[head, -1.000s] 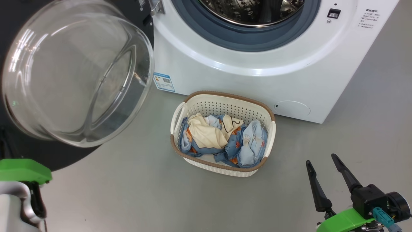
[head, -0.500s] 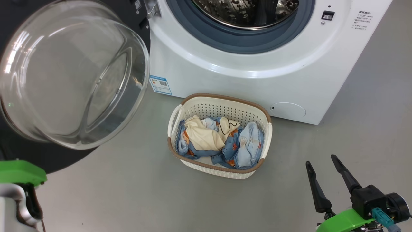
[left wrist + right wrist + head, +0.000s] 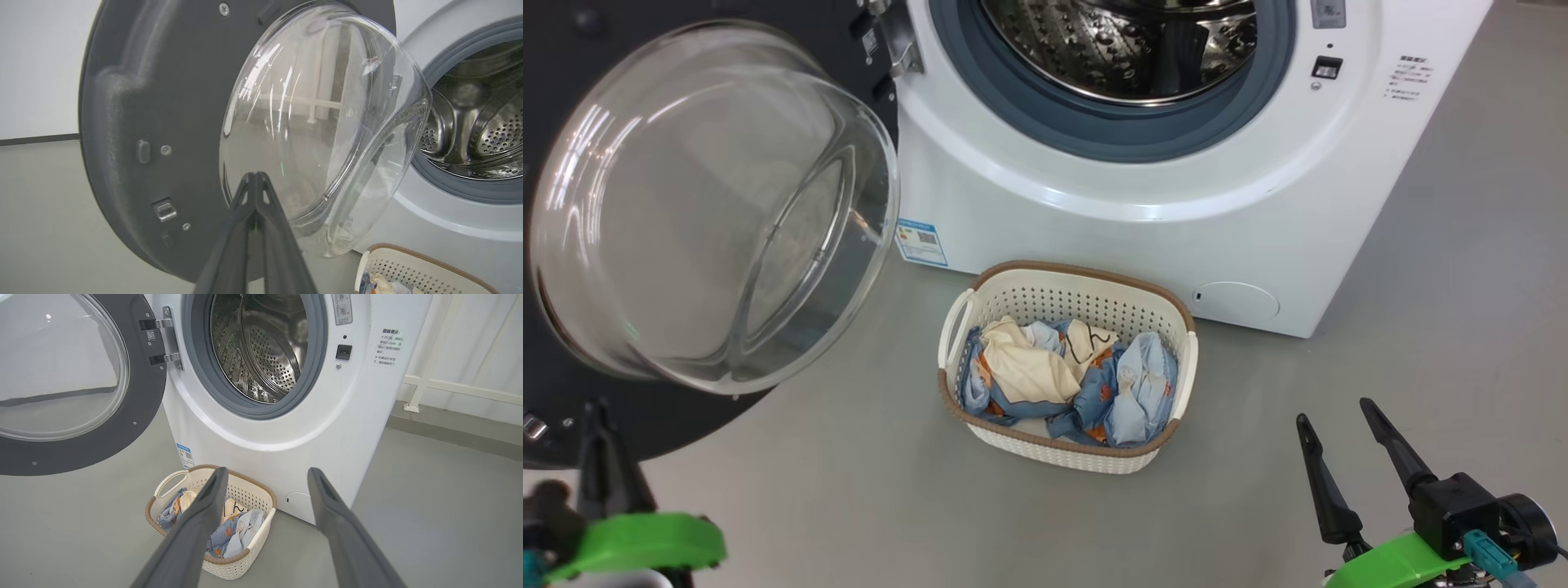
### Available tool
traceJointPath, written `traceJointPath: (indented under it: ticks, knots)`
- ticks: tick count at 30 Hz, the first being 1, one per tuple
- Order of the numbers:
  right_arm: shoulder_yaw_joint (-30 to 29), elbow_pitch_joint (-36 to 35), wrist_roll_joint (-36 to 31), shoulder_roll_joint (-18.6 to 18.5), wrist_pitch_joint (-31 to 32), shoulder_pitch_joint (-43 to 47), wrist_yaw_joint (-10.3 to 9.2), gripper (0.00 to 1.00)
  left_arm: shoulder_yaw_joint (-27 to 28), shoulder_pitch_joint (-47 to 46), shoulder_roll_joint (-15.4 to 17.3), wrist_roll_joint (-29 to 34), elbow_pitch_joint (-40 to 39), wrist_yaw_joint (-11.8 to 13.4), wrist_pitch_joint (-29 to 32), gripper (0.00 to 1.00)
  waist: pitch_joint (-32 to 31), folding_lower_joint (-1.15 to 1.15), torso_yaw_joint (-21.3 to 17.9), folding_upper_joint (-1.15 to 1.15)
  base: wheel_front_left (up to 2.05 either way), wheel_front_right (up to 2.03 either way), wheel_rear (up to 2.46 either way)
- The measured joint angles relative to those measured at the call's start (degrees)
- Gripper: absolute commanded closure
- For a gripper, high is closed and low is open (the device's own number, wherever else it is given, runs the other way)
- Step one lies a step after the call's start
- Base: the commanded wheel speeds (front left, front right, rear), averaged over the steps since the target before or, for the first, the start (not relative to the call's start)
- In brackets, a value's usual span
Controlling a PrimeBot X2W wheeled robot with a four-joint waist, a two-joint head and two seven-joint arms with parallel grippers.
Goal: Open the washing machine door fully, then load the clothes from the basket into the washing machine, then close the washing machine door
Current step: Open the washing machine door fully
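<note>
The washing machine (image 3: 1094,229) stands with its steel drum (image 3: 1119,49) exposed. Its door (image 3: 711,212) is swung open to the left, glass bowl bulging toward me inside a black rim (image 3: 547,425). On the floor in front sits the cream basket (image 3: 1062,453), holding the blue and cream clothes (image 3: 1062,371). My left gripper (image 3: 596,408) is shut and empty at the lower left, just below the door rim. In the left wrist view its fingers (image 3: 255,175) point at the door glass (image 3: 318,122). My right gripper (image 3: 1334,412) is open and empty, right of the basket. In the right wrist view it (image 3: 268,470) faces the basket (image 3: 237,567) and clothes (image 3: 237,535).
Bare grey floor (image 3: 1462,310) spreads around the basket and to the machine's right. A white rail (image 3: 461,390) runs along the wall behind the machine's right side. The door latch (image 3: 164,209) sits on the door's inner face.
The head camera has shifted, showing more of the drum. My left arm has turned, so its shut fingers now point up at the lower left. The right gripper has stayed put.
</note>
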Motion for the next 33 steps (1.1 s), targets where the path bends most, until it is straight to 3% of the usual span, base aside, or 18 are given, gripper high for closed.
traceJointPath:
  ticks: [10, 11, 13, 15, 16, 33]
  knots:
    - [0.33, 0.22, 0.42, 0.10, -0.57, 0.06, 0.00, 0.00, -7.59, 9.33, -2.45, 2.67, -9.56, -2.46, 0.88, 1.00, -1.75, 0.00, -3.11, 0.00, 0.00, 0.00, 0.00]
    - [0.32, 0.21, 0.53, 0.10, -0.58, 0.08, 0.00, 0.00, -8.56, 9.83, -2.61, 2.83, -10.10, -2.80, 1.20, 0.91, -1.93, 0.00, -3.51, 0.00, 0.00, 0.00, 0.00]
    - [0.32, 0.19, 0.89, 0.10, -0.74, 0.18, 0.00, 0.00, -10.23, 10.51, -2.89, 2.93, -10.99, -2.96, 1.78, 0.56, -2.30, 0.00, -4.36, 0.00, 0.00, 0.00, 0.00]
    - [0.55, 0.18, 1.00, 0.11, -0.76, 0.24, 0.00, 0.00, -11.25, 10.93, -3.04, 2.93, -11.31, -3.46, 2.42, 0.07, -2.65, 0.00, -5.30, 0.00, 0.00, 0.00, 0.00]
    - [0.69, 0.15, 1.00, 0.11, -0.76, 0.27, 0.00, 0.00, -11.66, 11.11, -3.08, 2.92, -11.34, -3.49, 2.60, 0.00, -2.81, 0.00, -5.79, 0.00, 0.00, 0.00, 0.00]
    - [4.89, 0.90, 2.02, 0.12, -0.80, 0.73, 0.00, 0.00, -14.47, 13.73, -2.66, 3.20, -10.96, -3.94, 5.46, 0.00, -5.98, 0.00, -16.13, 0.00, 0.00, 0.00, 0.00]
